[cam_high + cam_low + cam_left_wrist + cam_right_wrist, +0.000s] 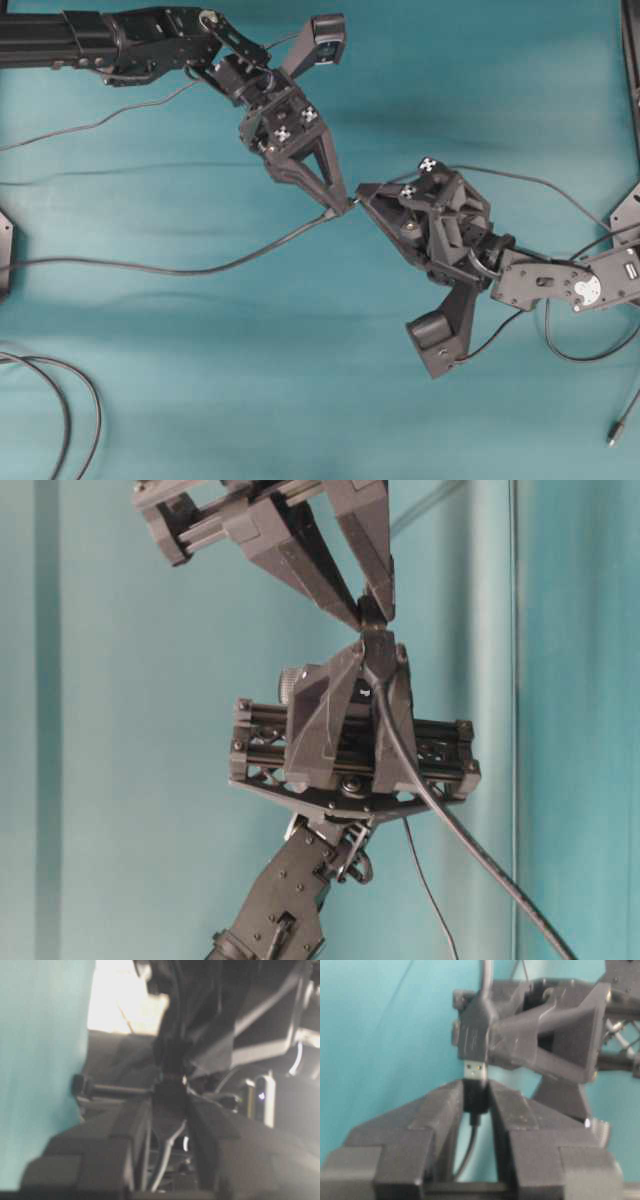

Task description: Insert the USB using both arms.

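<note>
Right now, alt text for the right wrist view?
The right gripper pinches the USB, its silvery tip pointing up at the dark cable connector that the left gripper holds just above it, over a teal table.

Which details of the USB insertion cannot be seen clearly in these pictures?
- Overhead view: the USB plug is too small; the tips of the left gripper and right gripper cover it.
- Left wrist view: blurred and dark; plug and socket connector cannot be told apart.
- Right wrist view: the plug's silvery tip meets the socket, but the depth inside is hidden.
</note>
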